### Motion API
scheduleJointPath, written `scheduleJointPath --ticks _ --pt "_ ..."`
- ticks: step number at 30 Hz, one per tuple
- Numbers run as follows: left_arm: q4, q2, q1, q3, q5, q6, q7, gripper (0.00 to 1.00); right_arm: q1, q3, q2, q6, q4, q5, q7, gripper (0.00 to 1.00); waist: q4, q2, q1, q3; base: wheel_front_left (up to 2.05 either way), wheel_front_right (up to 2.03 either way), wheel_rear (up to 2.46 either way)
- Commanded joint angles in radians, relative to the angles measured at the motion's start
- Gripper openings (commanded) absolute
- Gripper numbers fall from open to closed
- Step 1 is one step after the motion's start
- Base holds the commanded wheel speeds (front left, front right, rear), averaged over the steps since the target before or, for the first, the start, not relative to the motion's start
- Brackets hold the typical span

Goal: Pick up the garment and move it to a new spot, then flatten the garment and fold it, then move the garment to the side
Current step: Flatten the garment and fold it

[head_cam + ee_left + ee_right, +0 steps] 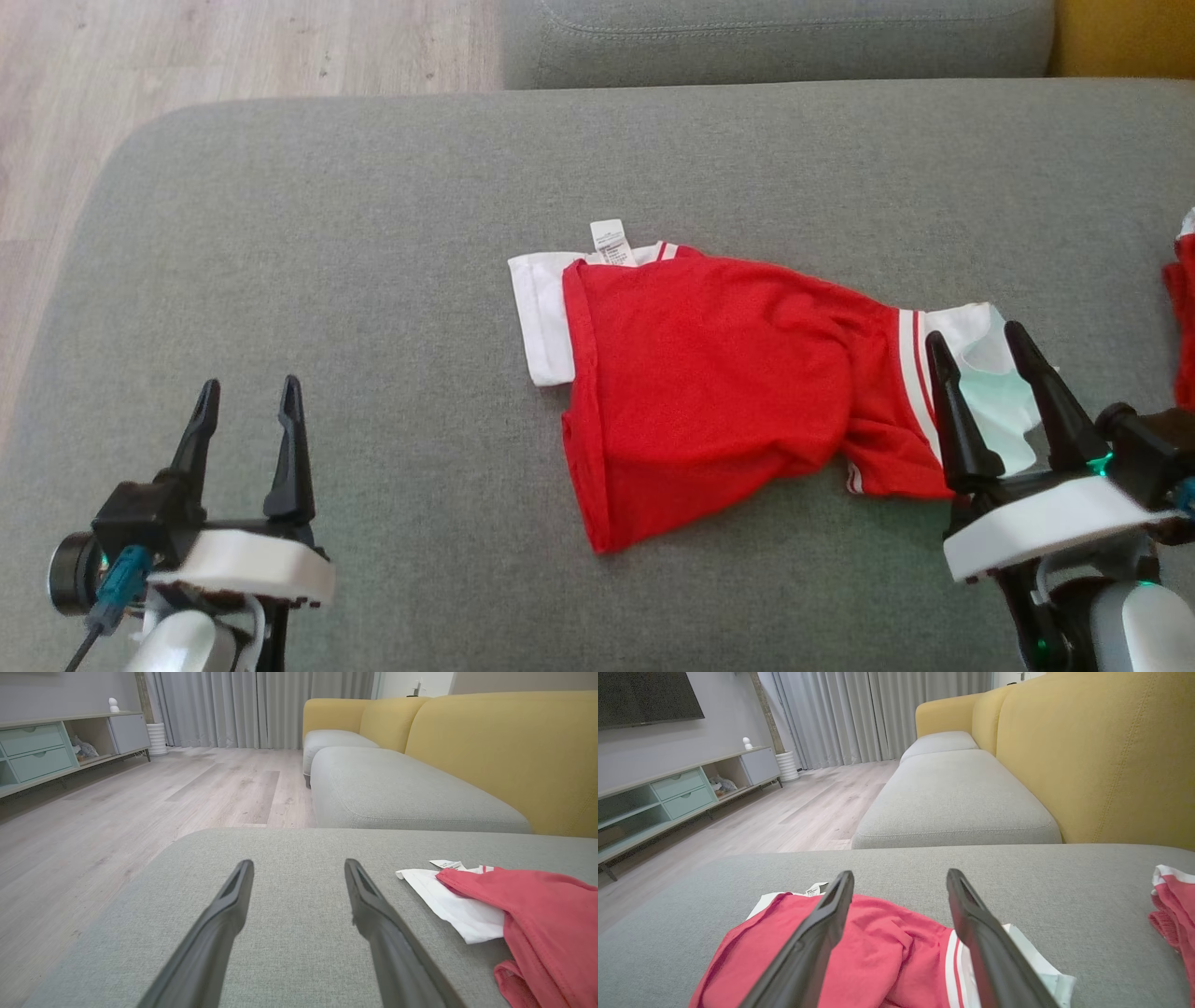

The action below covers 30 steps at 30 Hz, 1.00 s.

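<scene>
The garment (719, 383) is a red shirt with white sleeves, white stripes and a white label. It lies rumpled and partly folded over on the grey sofa seat (373, 233). My right gripper (976, 343) stands open above the garment's right sleeve end, with nothing between its fingers. In the right wrist view the right gripper (900, 874) frames the garment (878, 952) just below it. My left gripper (250, 385) is open over bare cushion, well to the left of the garment. The left wrist view shows the left gripper (299, 862) with the garment (537, 919) off to its right.
A second red and white cloth (1184, 317) lies at the seat's right edge, also seen as cloth (1174, 905) in the right wrist view. The wooden floor (140, 84) lies beyond the seat's left edge. Another grey cushion (775, 37) and a yellow backrest (1101, 756) border the seat.
</scene>
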<state>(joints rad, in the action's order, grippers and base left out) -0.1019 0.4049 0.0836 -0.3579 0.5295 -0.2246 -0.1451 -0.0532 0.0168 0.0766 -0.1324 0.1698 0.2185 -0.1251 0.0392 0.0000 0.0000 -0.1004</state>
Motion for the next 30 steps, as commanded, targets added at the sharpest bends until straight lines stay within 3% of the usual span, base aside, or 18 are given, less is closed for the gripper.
scheduleJointPath --ticks 1,17,23,30 --pt "0.033 0.034 0.037 0.035 0.006 -0.006 -0.001 1.00 0.022 0.020 0.004 0.002 0.043 -0.002 -0.005 1.00 0.001 0.0000 0.0000 0.000 0.00 0.00 0.00" --pt "0.066 0.018 0.073 -0.004 -0.007 -0.015 0.023 1.00 0.031 0.012 0.010 0.002 0.031 0.016 -0.010 1.00 0.000 0.0000 0.0000 -0.019 0.00 0.00 0.00" --pt "0.038 -0.090 0.198 -0.150 -0.029 0.047 0.103 1.00 0.048 0.004 0.015 0.002 0.032 0.017 -0.018 1.00 0.004 0.0000 0.0000 -0.061 0.00 0.00 0.00" --pt "-0.102 -0.237 0.302 -0.319 -0.037 0.136 0.191 1.00 0.072 0.008 0.015 0.002 0.023 0.027 -0.021 1.00 -0.006 0.0000 0.0000 -0.106 0.00 0.00 0.00"
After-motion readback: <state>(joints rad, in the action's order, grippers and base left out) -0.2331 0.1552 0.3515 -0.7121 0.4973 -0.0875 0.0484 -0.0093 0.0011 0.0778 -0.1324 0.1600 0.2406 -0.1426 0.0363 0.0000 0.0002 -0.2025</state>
